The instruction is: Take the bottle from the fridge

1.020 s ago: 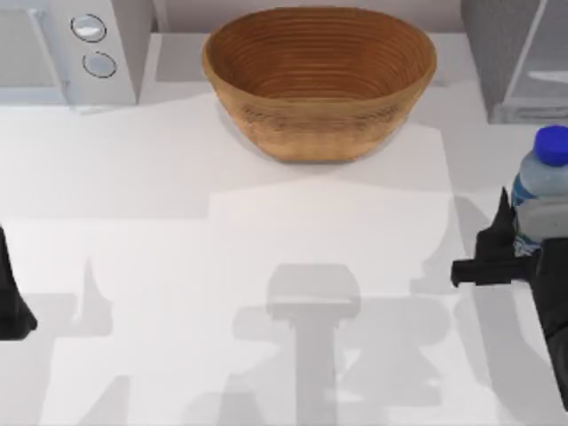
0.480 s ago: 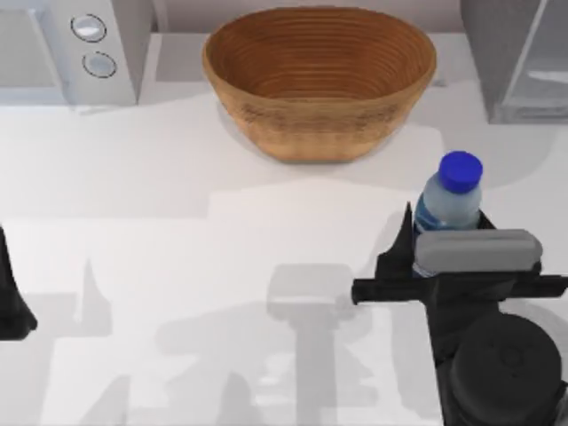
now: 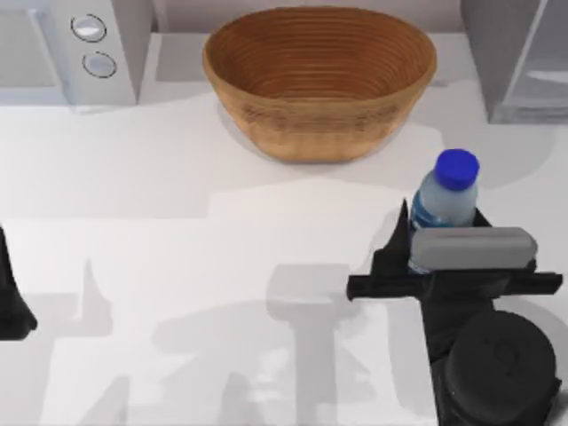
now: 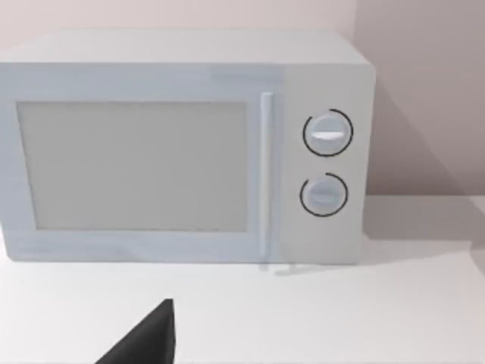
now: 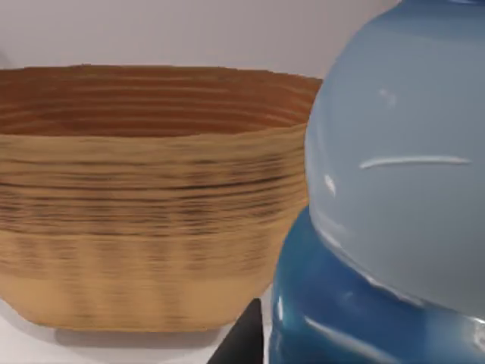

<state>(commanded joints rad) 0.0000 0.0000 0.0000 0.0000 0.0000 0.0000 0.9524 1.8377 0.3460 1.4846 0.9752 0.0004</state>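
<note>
The bottle [image 3: 442, 206], clear plastic with a bright blue cap, stands upright at the right of the table, in front of the basket's right end. My right gripper [image 3: 442, 229] is shut on its body, one dark finger on each side. The right wrist view has the bottle [image 5: 394, 197] very close. The fridge [image 3: 510, 62], a dark grey cabinet with a pale framed door panel, stands at the back right corner, well apart from the bottle. My left gripper [image 3: 11, 302] is parked at the table's left edge.
A large brown woven basket [image 3: 319, 80] sits at the back middle and rises just behind the bottle as the basket [image 5: 144, 197] in the right wrist view. A white microwave [image 3: 71, 44] with two round knobs stands at the back left, facing the left wrist camera as the microwave [image 4: 182, 144].
The right gripper has carried the bottle leftward from the table's right edge toward the basket, with only a small further shift in the last half second. The left arm has not moved.
</note>
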